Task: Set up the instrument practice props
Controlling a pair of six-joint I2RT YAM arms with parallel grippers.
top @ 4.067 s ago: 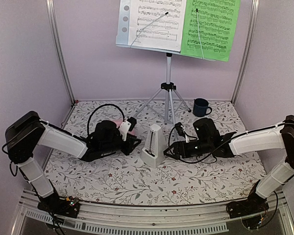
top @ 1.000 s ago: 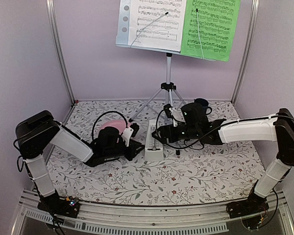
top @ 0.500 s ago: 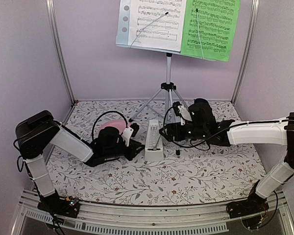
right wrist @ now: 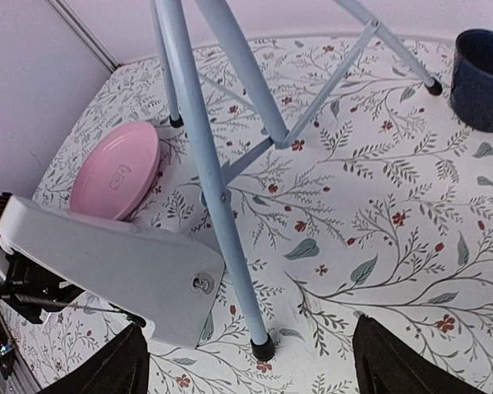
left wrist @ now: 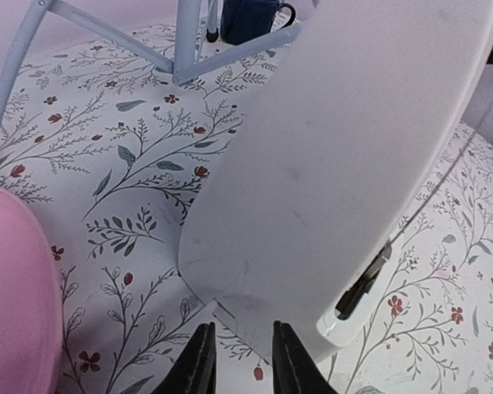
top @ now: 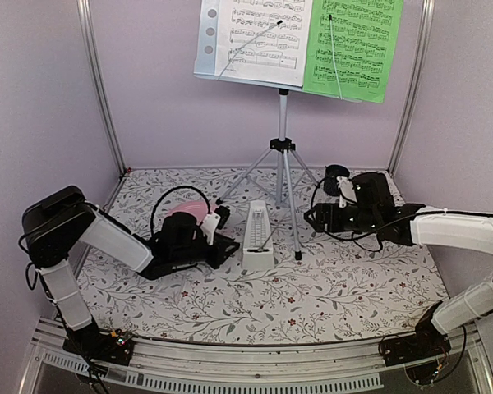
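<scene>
The music stand (top: 209, 39) stands at the back on its silver tripod (top: 282, 152). It carries the white sheet (top: 263, 37) and the green sheet (top: 353, 45). The white metronome (top: 256, 238) stands upright in front of the tripod. My left gripper (top: 228, 246) lies low at the metronome's left side. In the left wrist view the left gripper (left wrist: 242, 365) is narrowly open just short of the metronome (left wrist: 337, 164) base, only tablecloth between its tips. My right gripper (top: 311, 217) is wide open to the right of the tripod. In its own view the right gripper (right wrist: 251, 369) frames a tripod foot (right wrist: 263, 349), with the metronome (right wrist: 107, 254) beyond.
A pink plate (top: 189, 212) lies behind my left wrist, close to the metronome and a tripod leg. A dark blue mug (top: 337, 174) stands at the back right, partly hidden by my right arm. Walls and metal posts close in the floral tabletop (top: 312, 304).
My right arm has drawn back to the right, away from the metronome and past the tripod leg, still wide open. The left arm and the metronome have barely moved.
</scene>
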